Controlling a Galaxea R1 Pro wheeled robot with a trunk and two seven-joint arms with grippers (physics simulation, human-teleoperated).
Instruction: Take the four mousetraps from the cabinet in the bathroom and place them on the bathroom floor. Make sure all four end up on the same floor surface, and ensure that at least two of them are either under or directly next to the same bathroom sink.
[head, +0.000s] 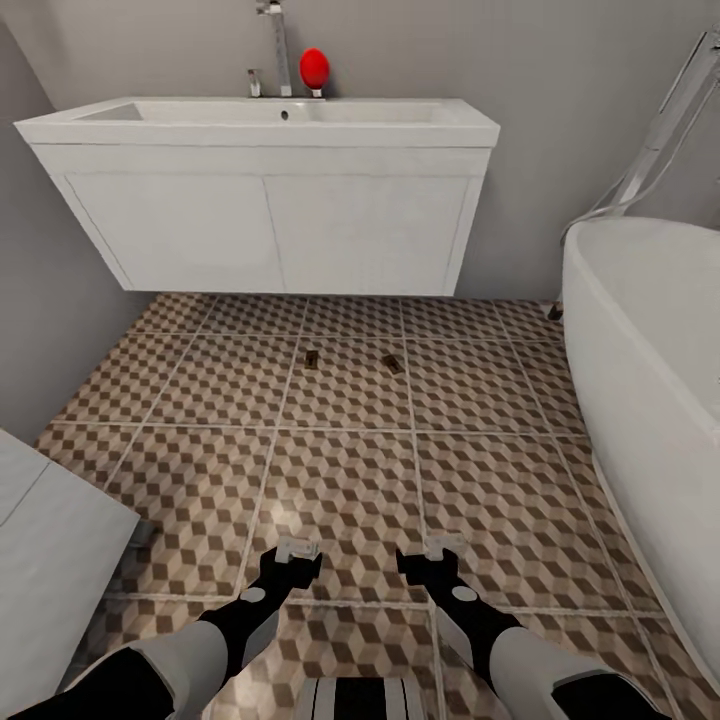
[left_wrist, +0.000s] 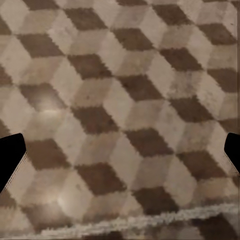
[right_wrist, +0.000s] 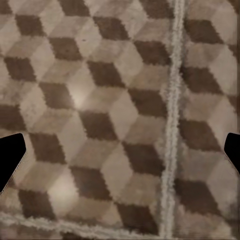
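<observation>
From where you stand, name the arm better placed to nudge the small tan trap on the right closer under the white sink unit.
Right, narrowly. The right gripper sits more in line with that tan trap; the left gripper lines up with the other trap. Both are open, empty and well short.

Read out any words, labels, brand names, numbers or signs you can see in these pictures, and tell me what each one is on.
There is no readable text.
The white flat-fronted sink unit, the white bathtub, the red egg-shaped object and the cube-patterned tiled floor carry no lettering.
The two tiny tan mousetraps are too small to show any print.
</observation>
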